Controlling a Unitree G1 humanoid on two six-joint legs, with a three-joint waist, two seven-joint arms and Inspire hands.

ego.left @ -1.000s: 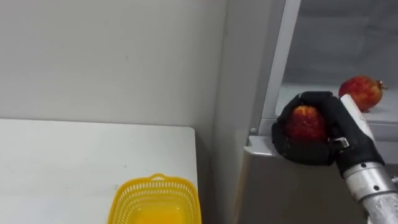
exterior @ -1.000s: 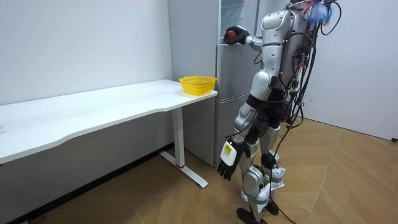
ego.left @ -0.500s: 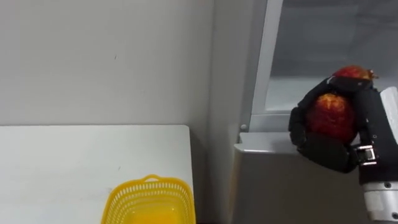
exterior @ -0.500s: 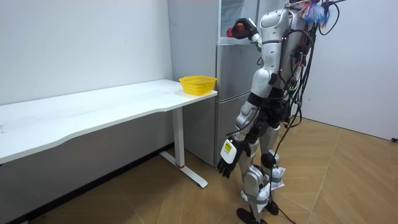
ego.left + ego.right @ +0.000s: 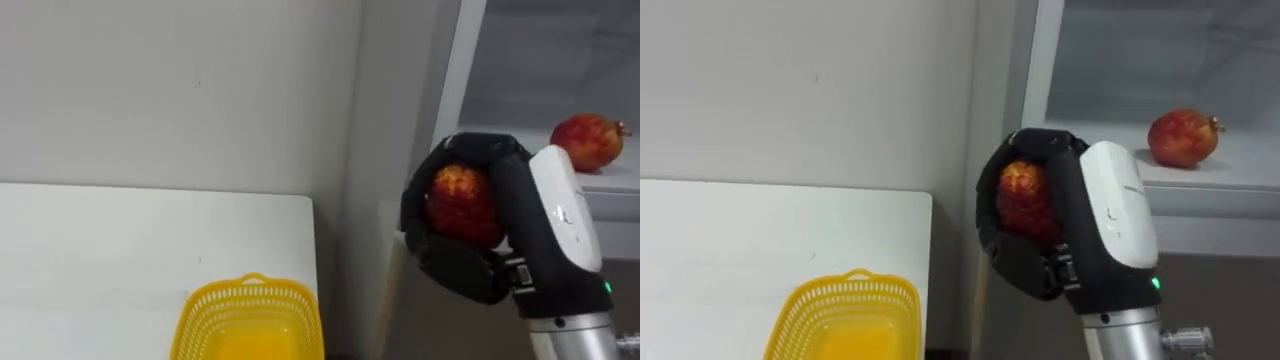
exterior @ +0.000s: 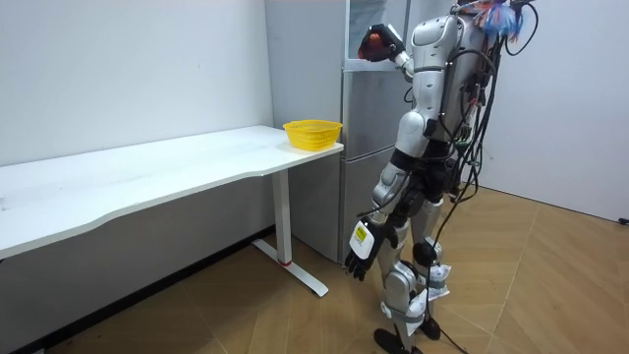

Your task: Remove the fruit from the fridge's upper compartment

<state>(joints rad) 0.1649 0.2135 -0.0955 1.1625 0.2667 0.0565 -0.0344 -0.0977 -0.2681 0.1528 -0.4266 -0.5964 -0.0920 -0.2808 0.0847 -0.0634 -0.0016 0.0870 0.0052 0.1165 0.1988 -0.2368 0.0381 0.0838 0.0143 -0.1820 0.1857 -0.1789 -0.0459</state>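
My right hand is shut on a red pomegranate, held in the air in front of the open upper fridge's left edge. A second red pomegranate lies on the white fridge shelf, behind and right of the hand. A yellow plastic basket stands on the white table at its right end, below and left of the hand. In the room view my left hand hangs idle, fingers relaxed, beside my thigh.
I stand facing the grey fridge, which stands right beside the table's end. A plain wall runs behind the table. The long white table stretches toward the room view's left over a wooden floor.
My right hand has carried the pomegranate out from the shelf and leftward, nearer the table side. The second pomegranate has stayed on the shelf. The head camera shifted slightly.
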